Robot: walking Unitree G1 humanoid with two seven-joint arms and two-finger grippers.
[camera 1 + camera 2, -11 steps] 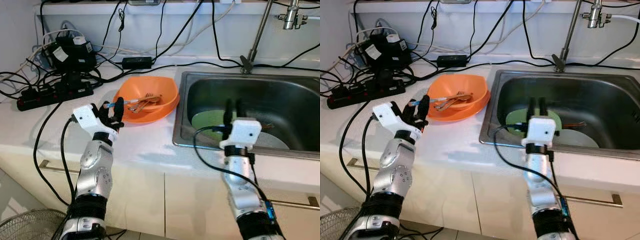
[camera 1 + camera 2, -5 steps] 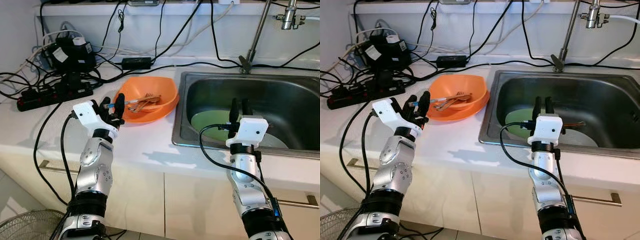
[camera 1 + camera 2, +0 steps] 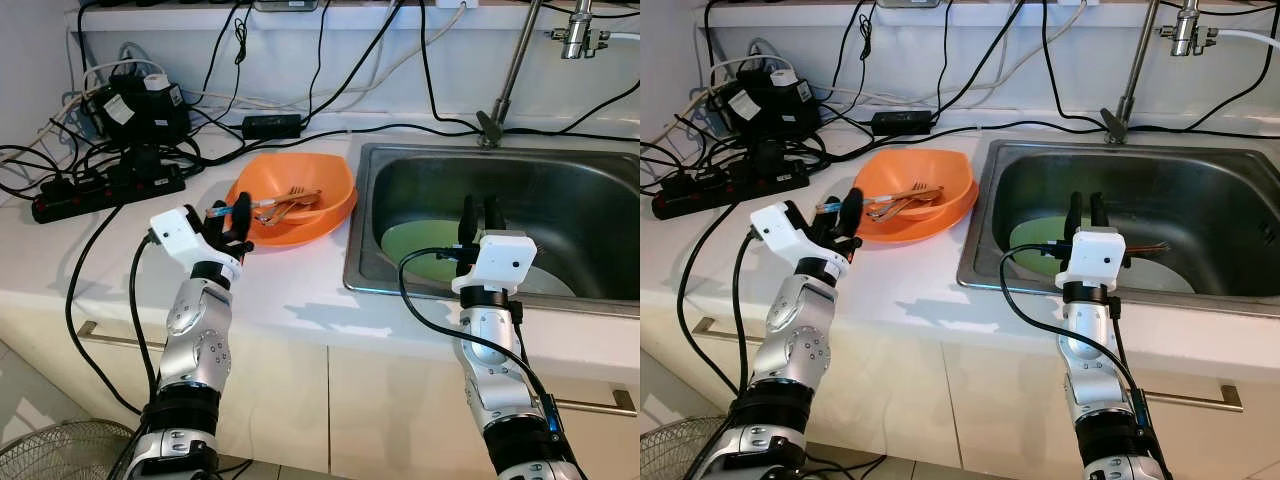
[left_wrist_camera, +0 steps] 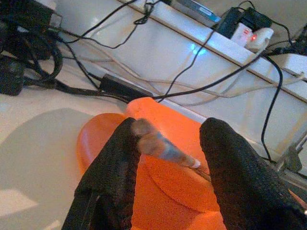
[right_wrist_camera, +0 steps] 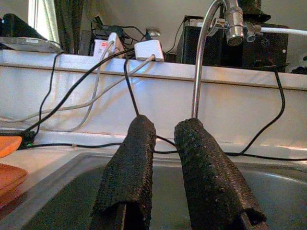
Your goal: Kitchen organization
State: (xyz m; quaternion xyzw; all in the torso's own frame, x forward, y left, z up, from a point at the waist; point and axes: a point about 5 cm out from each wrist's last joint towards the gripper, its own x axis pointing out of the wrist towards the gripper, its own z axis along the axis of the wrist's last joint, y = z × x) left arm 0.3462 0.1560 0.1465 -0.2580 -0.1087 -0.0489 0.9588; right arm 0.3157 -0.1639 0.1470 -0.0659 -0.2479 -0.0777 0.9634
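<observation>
The left gripper [image 3: 228,216] hovers at the near-left rim of the orange bowl [image 3: 300,180], which sits on the white bench [image 3: 290,290] just beside the sink [image 3: 560,180]. Its fingers [image 4: 112,172] are partly open, and in the left wrist view the blurred tip of a slim utensil [image 4: 160,146] lies between them, apparently resting against one finger; whether it is truly gripped cannot be told. In the bowl lies a small heap of cutlery [image 3: 288,205], including a fork and pieces with wooden-looking handles.

The utensil is probably light, stiff and thin, so it could pivot or slip between the coarse, textured black pads; a hold across the handle near its middle would likely steady it best. The bowl looks like smooth moulded plastic, rounded-square in shape, light enough to slide on the glossy bench if nudged.

The right gripper [image 3: 477,214] hangs over the front edge of the brushed steel sink, its fingers nearly together with a narrow gap and holding nothing. A pale green plate [image 3: 425,250] lies flat on the sink floor under it, smooth and possibly wet, best taken by its rim.
</observation>
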